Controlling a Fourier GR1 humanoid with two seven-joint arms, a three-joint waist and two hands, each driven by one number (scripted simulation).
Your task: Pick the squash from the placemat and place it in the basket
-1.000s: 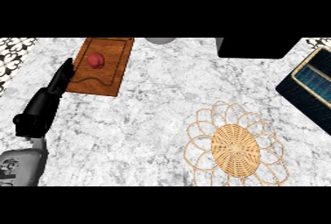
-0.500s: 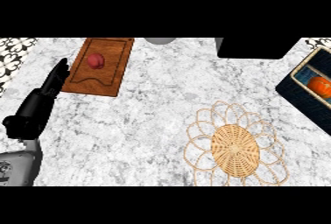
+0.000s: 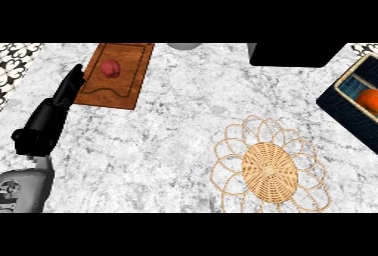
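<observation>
A small red fruit point(image 3: 111, 68) lies on the upper part of a brown cutting board at the counter's far left. My left hand point(image 3: 50, 117) sits just left of the board, open, its straight fingers pointing up along the board's left edge. The fingertips are level with the red fruit and a little apart from it. A woven wicker placemat point(image 3: 269, 170) with a looped rim rests flat at the lower right, with nothing on it. My right hand is out of sight.
A dark blue basket point(image 3: 343, 107) holding an orange squash point(image 3: 367, 99) stands at the right edge. A black block point(image 3: 295, 54) and a grey round object point(image 3: 184, 46) sit along the far edge. Patterned tiles point(image 3: 15, 65) border the counter on the left.
The left hand has stayed almost in place beside the board, its fingertips only shifting slightly. An orange squash now shows in the basket at the right, which was not visible a second ago.
</observation>
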